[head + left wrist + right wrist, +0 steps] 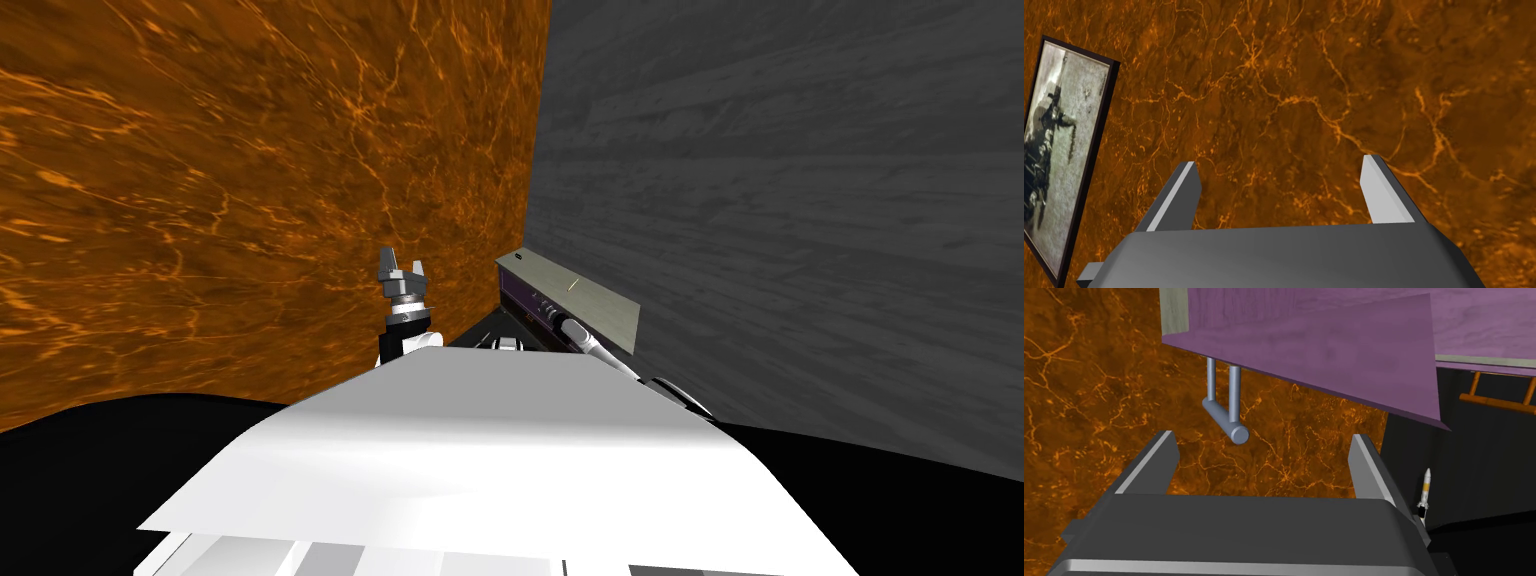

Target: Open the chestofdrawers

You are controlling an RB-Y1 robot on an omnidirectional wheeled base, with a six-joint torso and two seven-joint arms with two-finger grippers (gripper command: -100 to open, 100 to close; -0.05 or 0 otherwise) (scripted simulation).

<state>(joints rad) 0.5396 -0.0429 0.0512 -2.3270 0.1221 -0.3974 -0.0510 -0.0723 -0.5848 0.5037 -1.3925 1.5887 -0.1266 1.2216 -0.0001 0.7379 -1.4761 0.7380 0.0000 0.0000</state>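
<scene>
Purple-fronted and topped with a pale grey-green slab, the low chest of drawers [575,295] sits in the corner where the orange marbled wall [250,180] meets the dark grey planked wall [800,200]. In the head view that is at about 3 o'clock from the picture's middle. The white right arm [600,352] reaches out to its purple front.

Up close, the right gripper [1263,435] has its two light grey blade fingers [1149,460] spread wide, pinching nothing. Ahead of them a grey cylindrical bar handle [1226,422] stands off a purple wood-grain panel [1334,353] on two thin posts, seen nearly end-on. It lies at roughly 11 o'clock from the midpoint between the fingertips, nearer the finger on that side, and apart from both — no contact. Whether the panel is pulled out I cannot tell.

At 3 o'clock from this gripper a small white toy rocket [1425,487] stands upright against a dark surface [1474,463]. At 2 o'clock hangs an orange wooden rail frame [1499,397].

The left gripper [402,268] is raised at 9 o'clock from the chest of drawers, well apart from it — its fingers [1174,197] likewise spread, with nothing between them.
</scene>
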